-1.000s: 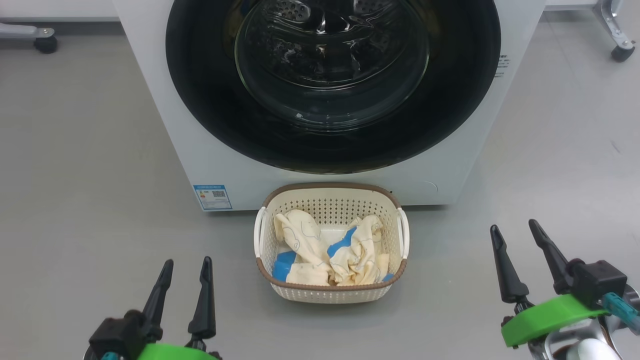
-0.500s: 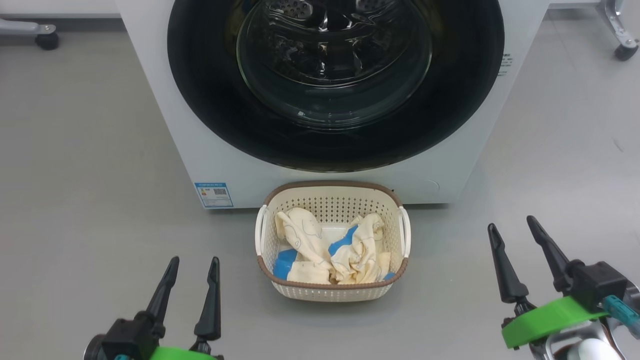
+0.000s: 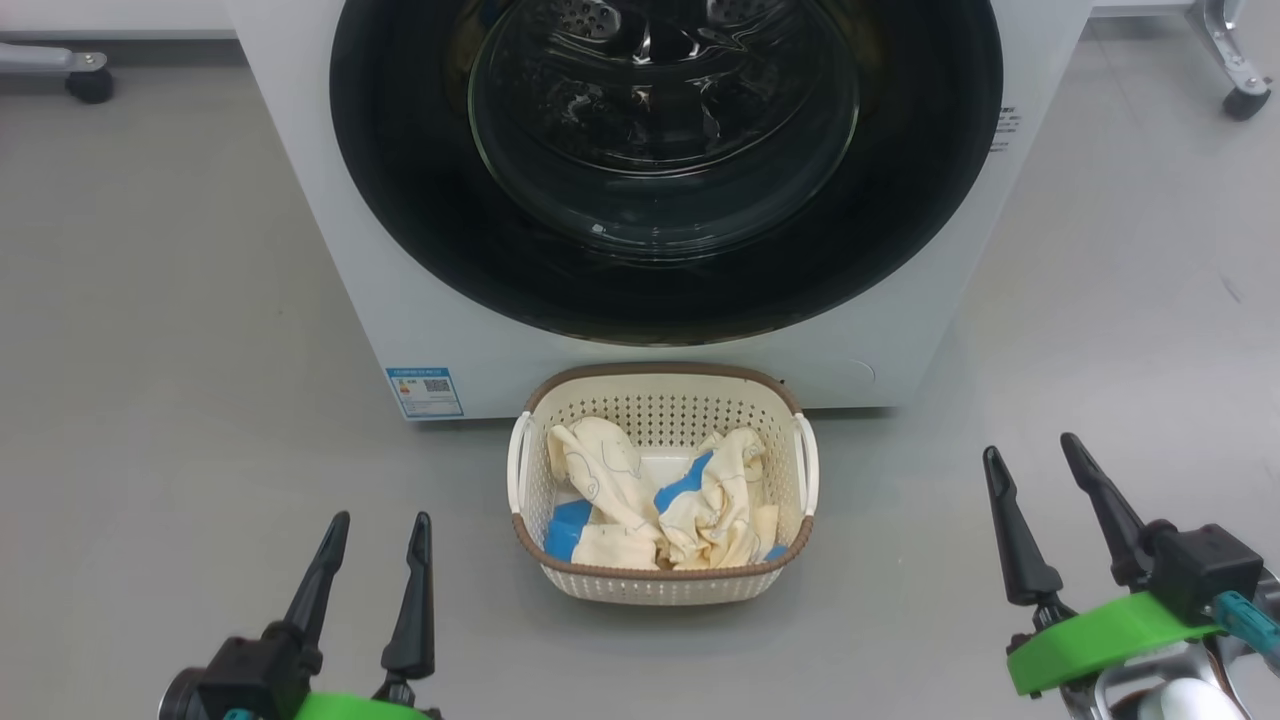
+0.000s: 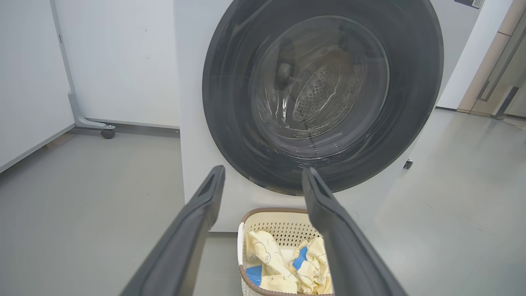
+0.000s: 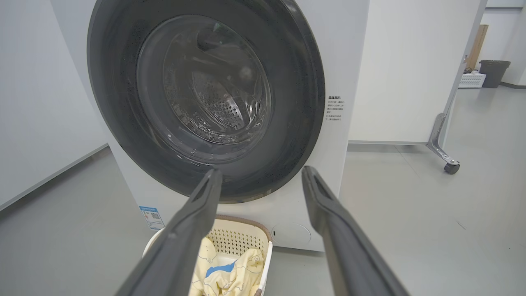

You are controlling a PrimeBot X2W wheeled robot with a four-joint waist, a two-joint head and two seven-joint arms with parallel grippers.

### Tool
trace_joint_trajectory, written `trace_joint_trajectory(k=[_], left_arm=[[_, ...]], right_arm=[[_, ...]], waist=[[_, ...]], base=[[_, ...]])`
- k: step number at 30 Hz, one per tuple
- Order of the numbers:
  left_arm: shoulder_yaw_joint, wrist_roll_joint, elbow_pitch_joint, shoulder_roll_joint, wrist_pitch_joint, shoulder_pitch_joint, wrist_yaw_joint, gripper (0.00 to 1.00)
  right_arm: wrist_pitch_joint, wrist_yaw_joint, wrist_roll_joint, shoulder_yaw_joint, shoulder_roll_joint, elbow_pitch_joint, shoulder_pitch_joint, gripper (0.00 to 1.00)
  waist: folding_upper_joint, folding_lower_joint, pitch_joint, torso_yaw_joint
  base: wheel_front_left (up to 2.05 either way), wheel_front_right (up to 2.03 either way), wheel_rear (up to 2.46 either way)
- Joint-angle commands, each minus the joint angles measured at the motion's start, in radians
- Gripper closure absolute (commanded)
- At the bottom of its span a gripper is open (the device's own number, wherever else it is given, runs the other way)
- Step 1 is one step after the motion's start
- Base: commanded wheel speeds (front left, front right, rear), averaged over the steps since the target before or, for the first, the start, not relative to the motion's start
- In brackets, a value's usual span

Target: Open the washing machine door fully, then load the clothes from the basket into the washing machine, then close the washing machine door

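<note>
The basket point(image 3: 662, 592) is sitting on the floor point(image 3: 150, 350) w/ the clothes point(image 3: 700, 510) lying bunched inside it. The washing machine point(image 3: 330, 250) is standing just behind the basket, w/ the washing machine door point(image 3: 420, 200) sitting closed. The left gripper point(image 3: 383, 520) is hovering left of the basket & the right gripper point(image 3: 1030, 445) right of it, both w/ fingers apart, gripping nothing.

Bright even light, glare on glass

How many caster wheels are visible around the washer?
2: one caster wheel left of the washing machine, another right of it. More may be hidden or out of frame.
</note>
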Motion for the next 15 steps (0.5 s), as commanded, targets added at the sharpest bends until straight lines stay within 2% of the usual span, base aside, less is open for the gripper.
trace_joint_trajectory(k=[1, 15], left_arm=[[0.039, 0.007, -0.036, 0.008, -0.014, -0.016, -0.002, 0.00], [0.044, -0.022, -0.057, 0.000, -0.014, -0.014, -0.002, 0.00]], right_arm=[[-0.010, -0.003, 0.000, 0.016, -0.010, -0.028, -0.021, 0.00], [-0.010, -0.003, 0.002, 0.027, -0.019, -0.030, -0.019, 0.00]], waist=[[0.0000, 0.0000, 0.000, 0.000], [0.0000, 0.0000, -0.001, 0.003]], base=[[0.00, 0.00, 0.00], [0.00, 0.00, 0.00]])
